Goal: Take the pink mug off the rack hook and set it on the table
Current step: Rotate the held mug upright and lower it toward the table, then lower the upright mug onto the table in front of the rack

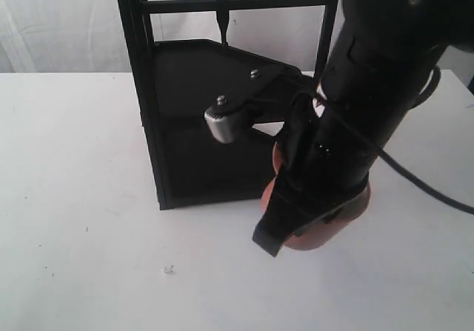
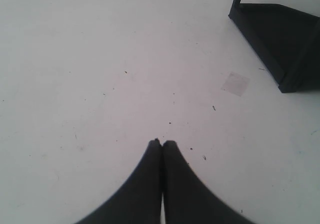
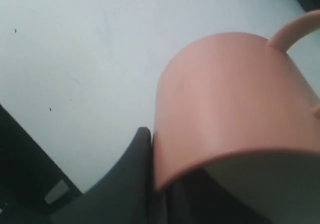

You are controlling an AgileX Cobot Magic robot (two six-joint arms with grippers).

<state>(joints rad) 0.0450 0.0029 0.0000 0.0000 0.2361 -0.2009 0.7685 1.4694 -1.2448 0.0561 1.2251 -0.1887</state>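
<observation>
The table point(image 1: 74, 198) is being lit softly and evenly; the pink mug point(image 3: 225, 108) is being blurred at close range.

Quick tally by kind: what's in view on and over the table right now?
salmon-pink ceramic mug: 1
tall black metal frame rack: 1
short black hook on its crossbar: 1
black grippers: 2, left gripper and right gripper
Total: 5

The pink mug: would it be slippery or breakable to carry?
Probably rigid and breakable: the pink mug looks like smooth ceramic. Its sleek wall may slip in the right gripper, which pinches just the rim.
</observation>
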